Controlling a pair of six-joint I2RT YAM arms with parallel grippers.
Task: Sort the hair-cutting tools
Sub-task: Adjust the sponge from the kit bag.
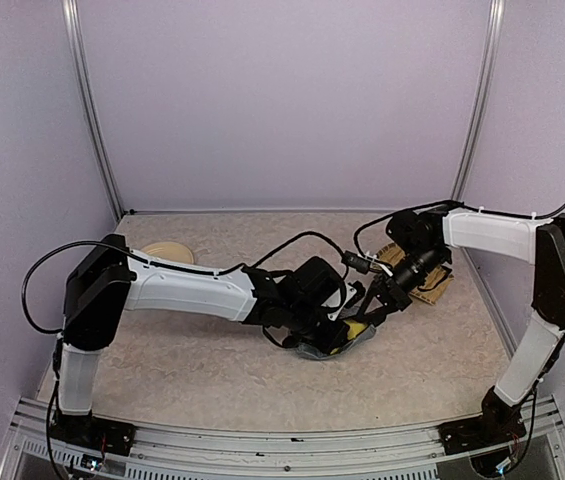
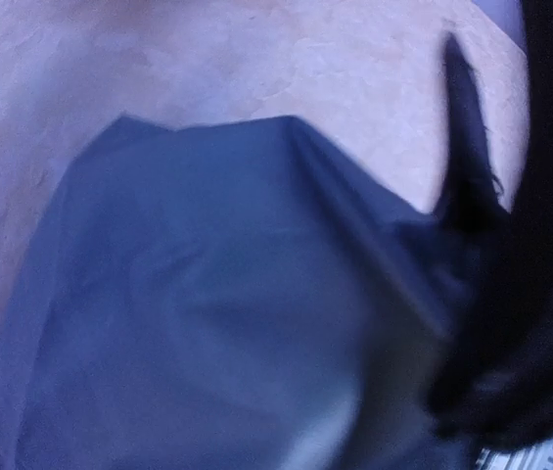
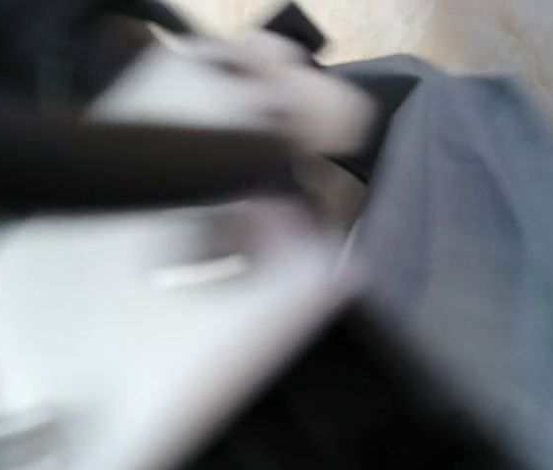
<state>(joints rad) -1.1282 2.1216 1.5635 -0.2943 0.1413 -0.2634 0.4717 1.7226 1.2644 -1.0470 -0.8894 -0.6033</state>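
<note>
At 10 o'clock on bench point(image 1: 182, 380): beige plate point(image 1: 167, 252). Near centre: left gripper point(image 1: 334, 325), fully closed, tips down on grey pouch point(image 1: 324, 350); pinch on fabric not confirmable. Pouch soft, floppy, creased; yellow patch point(image 1: 355, 328) at its 1 o'clock edge. No hair-cutting tools distinguishable in any view; judged inside pouch or under arms. Expected handling: scissors and clipper rigid, smooth, slip-prone, best taken at handles or mid-body; comb light, thin. At pouch's 1 o'clock: right gripper point(image 1: 372, 310), closed, hold unclear, wrist view blurred. At 2 o'clock: woven tray point(image 1: 430, 285).
</note>
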